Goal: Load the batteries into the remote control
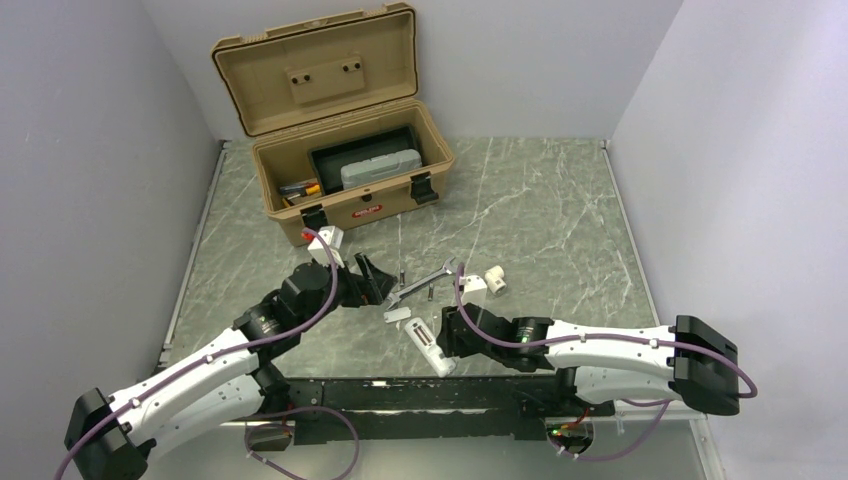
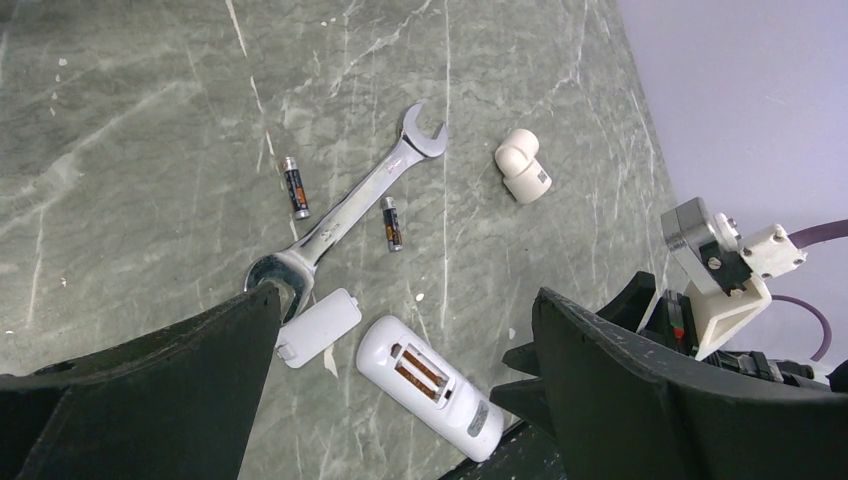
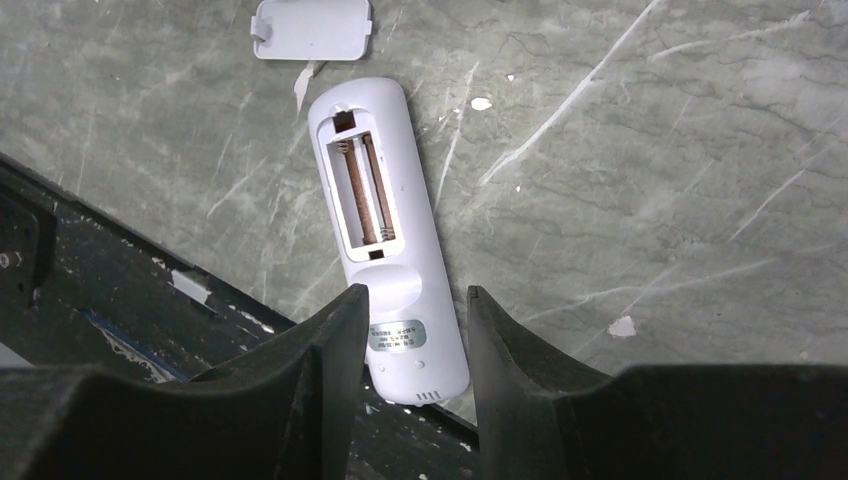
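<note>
Remote (image 3: 395,275) lies flat on the table (image 1: 560,200), close to the near edge, back side up. Its battery bay (image 3: 362,190) is open, and bare spring contacts show inside, with no cells in it. The cover (image 3: 312,28) is off and lies on the table just beyond the remote's top end, apart from it.

Right gripper (image 3: 417,295) is down beside the remote's label end, fingers half spread, both still short of the body. They line up with its edges in the wrist view, but they are not yet around it.

Left gripper (image 2: 405,300) hangs above the table with its fingers spread wide and nothing between them. It looks down on the wrench (image 2: 350,215), which lies at a slant beyond the cover.

One battery (image 2: 295,187) lies on one side of the wrench shaft. The second battery (image 2: 392,223) lies close on the other side. Both are flat on the table, well away from either gripper.

A small white elbow fitting (image 2: 523,165) sits near the wrench's open end. At the back stands the tan toolbox (image 1: 340,130), lid up.
</note>
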Controlling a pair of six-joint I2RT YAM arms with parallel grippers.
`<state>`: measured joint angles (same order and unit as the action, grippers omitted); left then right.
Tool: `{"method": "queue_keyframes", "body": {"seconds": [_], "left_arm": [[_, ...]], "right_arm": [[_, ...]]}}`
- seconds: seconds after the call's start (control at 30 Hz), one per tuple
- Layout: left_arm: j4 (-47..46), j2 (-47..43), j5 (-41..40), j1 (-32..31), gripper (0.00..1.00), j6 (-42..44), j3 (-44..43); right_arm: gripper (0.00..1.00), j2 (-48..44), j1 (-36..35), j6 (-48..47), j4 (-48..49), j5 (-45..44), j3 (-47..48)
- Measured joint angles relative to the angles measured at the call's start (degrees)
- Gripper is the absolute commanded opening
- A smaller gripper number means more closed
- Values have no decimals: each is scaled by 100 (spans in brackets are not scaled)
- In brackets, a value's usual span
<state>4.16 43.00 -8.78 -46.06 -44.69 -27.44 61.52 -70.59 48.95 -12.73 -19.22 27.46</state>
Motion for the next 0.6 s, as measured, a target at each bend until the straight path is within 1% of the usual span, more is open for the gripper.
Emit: {"method": "queue_keyframes", "body": {"seconds": [0.57, 0.6], "left_arm": [[0, 0, 59, 31, 99, -2, 0], [2, 0, 59, 35, 99, 0, 0]], "right_arm": [[44, 0, 0, 4, 0, 7, 0], [45, 0, 0, 4, 0, 7, 0]]}}
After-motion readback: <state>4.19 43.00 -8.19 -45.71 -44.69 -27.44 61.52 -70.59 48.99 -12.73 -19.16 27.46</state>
